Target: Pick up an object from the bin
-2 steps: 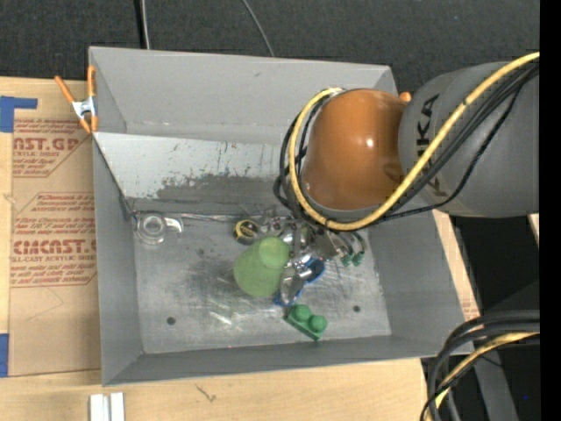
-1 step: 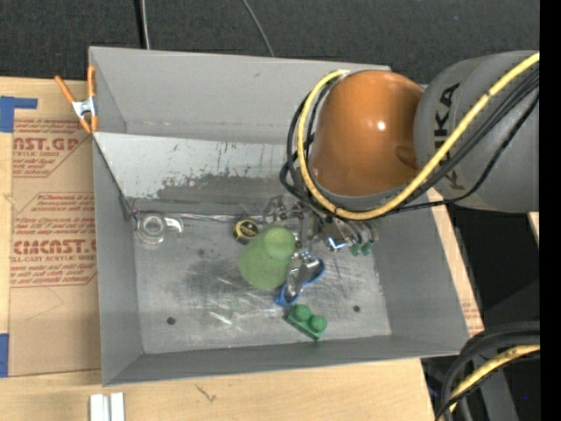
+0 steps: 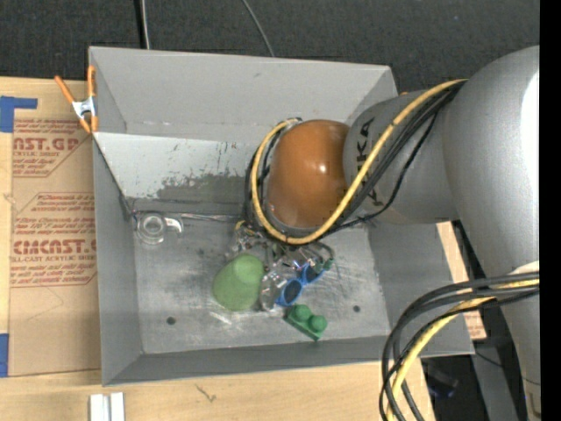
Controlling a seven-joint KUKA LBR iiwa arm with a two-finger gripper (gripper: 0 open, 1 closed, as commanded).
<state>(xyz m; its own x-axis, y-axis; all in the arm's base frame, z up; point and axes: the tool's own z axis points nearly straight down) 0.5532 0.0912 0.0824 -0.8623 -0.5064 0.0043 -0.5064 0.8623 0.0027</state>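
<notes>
Silver arm [image 3: 456,147] enters from three o'clock, angled downward; orange wrist cover [image 3: 307,178] faces up, yellow-black cables [image 3: 372,169] looped round it; pincer [image 3: 285,279] sits low, at six o'clock of that cover.

A small clear cup [image 3: 153,229] with a handle lies on the floor of the bin [image 3: 219,86], close to the left wall and near the back. A dark green studded toy block [image 3: 307,321] rests near the front wall, right of the middle. A pale wooden tabletop [image 3: 263,393] runs along the front rim.
</notes>
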